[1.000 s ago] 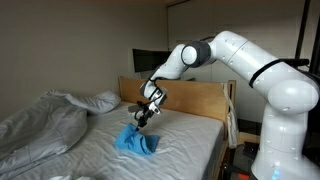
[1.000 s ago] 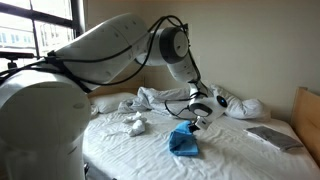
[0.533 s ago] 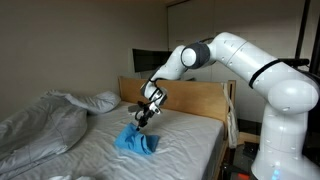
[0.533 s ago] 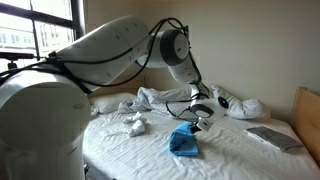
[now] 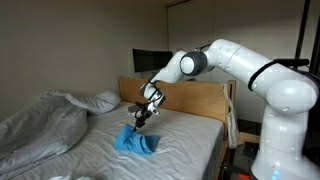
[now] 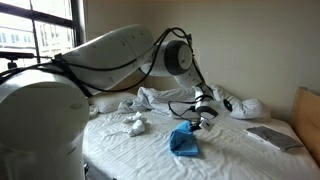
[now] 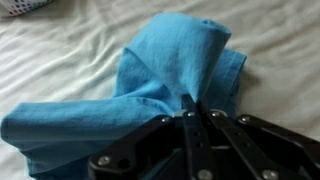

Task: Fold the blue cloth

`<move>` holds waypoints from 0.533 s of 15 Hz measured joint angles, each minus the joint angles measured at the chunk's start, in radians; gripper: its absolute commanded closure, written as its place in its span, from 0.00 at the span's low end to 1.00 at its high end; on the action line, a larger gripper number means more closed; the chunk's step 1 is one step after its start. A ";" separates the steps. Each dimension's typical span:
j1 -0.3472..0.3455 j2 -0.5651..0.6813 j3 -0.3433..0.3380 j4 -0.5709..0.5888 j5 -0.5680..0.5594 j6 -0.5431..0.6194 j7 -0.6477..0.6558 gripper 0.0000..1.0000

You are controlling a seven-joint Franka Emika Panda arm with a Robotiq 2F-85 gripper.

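Observation:
The blue cloth (image 5: 136, 143) lies bunched and partly doubled over on the white bed sheet; it also shows in the other exterior view (image 6: 183, 139) and fills the wrist view (image 7: 150, 95). My gripper (image 5: 136, 123) hangs just above it, with one corner of the cloth lifted up into the fingers. In the wrist view the two fingers (image 7: 192, 105) are pressed together on a pinched peak of the blue fabric. The gripper also shows in an exterior view (image 6: 196, 122) at the cloth's upper edge.
A rumpled grey-white duvet (image 5: 40, 125) and pillows (image 6: 165, 97) lie at one end of the bed. A crumpled white item (image 6: 134, 124) sits on the sheet near the cloth. A flat grey object (image 6: 272, 136) lies by the wooden headboard (image 5: 195, 100).
The gripper has shifted slightly with the cloth corner in it, and the arm's elbow has moved. The cloth's shape on the bed is almost unchanged.

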 measured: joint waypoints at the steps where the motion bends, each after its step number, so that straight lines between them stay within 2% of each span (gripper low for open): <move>1: 0.000 0.019 0.001 0.027 -0.006 -0.030 0.006 0.94; 8: -0.036 0.190 -0.004 0.229 -0.054 -0.202 0.191 0.94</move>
